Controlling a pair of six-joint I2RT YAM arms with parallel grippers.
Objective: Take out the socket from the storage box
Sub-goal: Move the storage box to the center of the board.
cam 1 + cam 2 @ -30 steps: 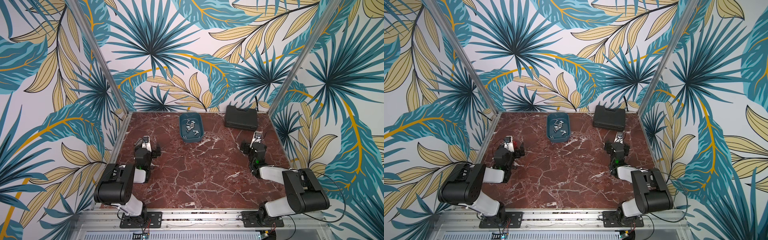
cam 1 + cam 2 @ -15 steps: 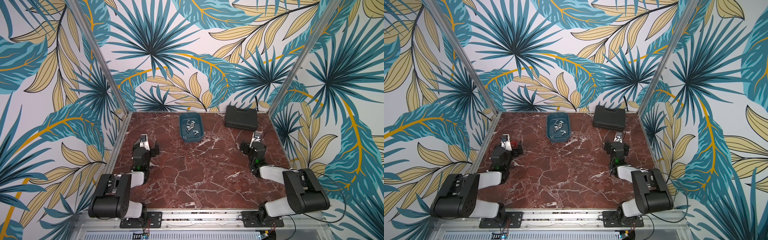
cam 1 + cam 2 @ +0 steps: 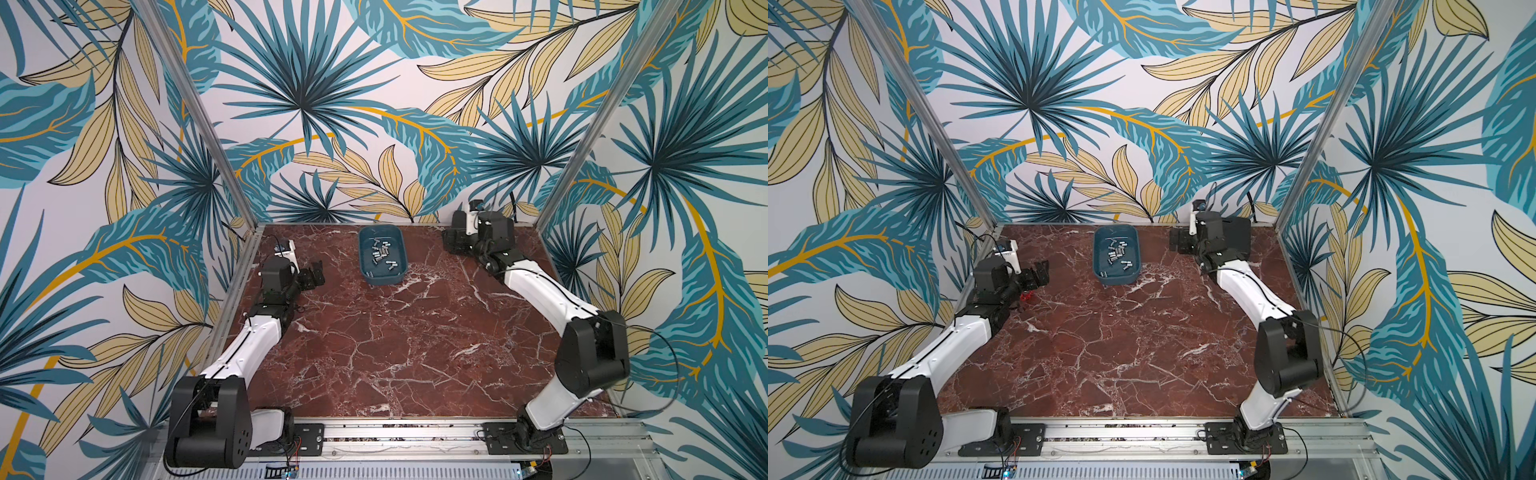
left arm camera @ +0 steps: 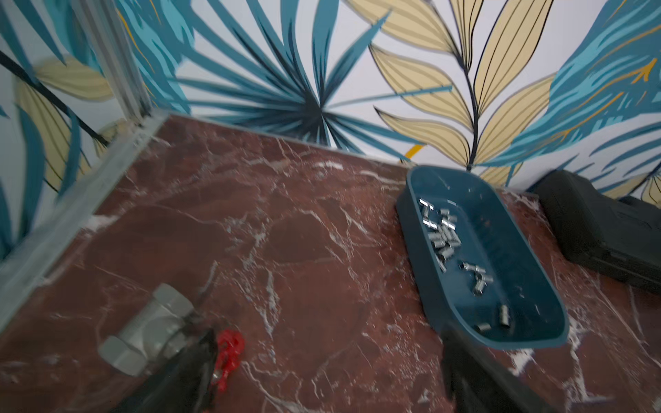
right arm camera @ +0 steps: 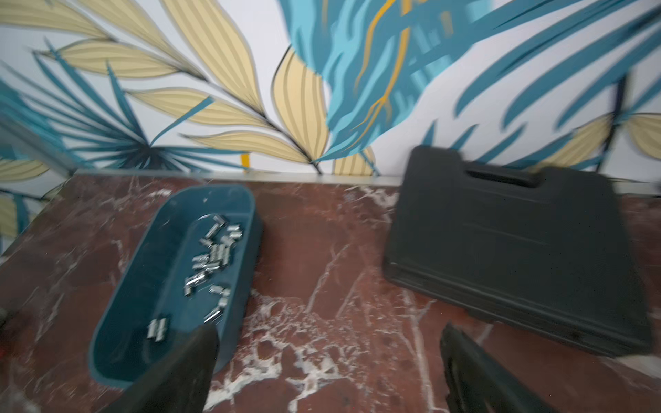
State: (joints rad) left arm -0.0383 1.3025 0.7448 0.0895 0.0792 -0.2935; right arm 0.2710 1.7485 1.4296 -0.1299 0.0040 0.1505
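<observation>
The teal-blue storage box [image 3: 384, 282] [image 3: 1119, 280] sits at the back middle of the red marble table, with several small silver sockets [image 3: 380, 252] [image 3: 1117, 252] loose inside. My left gripper [image 3: 314, 275] [image 3: 1040, 272] hangs open and empty to the left of the box. My right gripper [image 3: 453, 243] [image 3: 1179, 241] is open and empty to the box's right. The left wrist view shows the box [image 4: 508, 232] and sockets [image 4: 443, 236] beyond the gripper [image 4: 329, 375]. The right wrist view shows the box [image 5: 150, 271] and sockets [image 5: 214, 257] past one finger of the gripper [image 5: 329, 372].
A black hard-shell tool case [image 3: 1239, 237] [image 5: 500, 250] lies at the back right, just behind my right arm. A grey pipe fitting [image 4: 150, 332] with a red part [image 4: 229, 354] [image 3: 1026, 296] lies on the table under my left gripper. Patterned walls enclose three sides.
Both arms have unfolded and reached toward the back of the table. The left gripper came closer to the box's left side, the right gripper up beside the case. Both stay open.
</observation>
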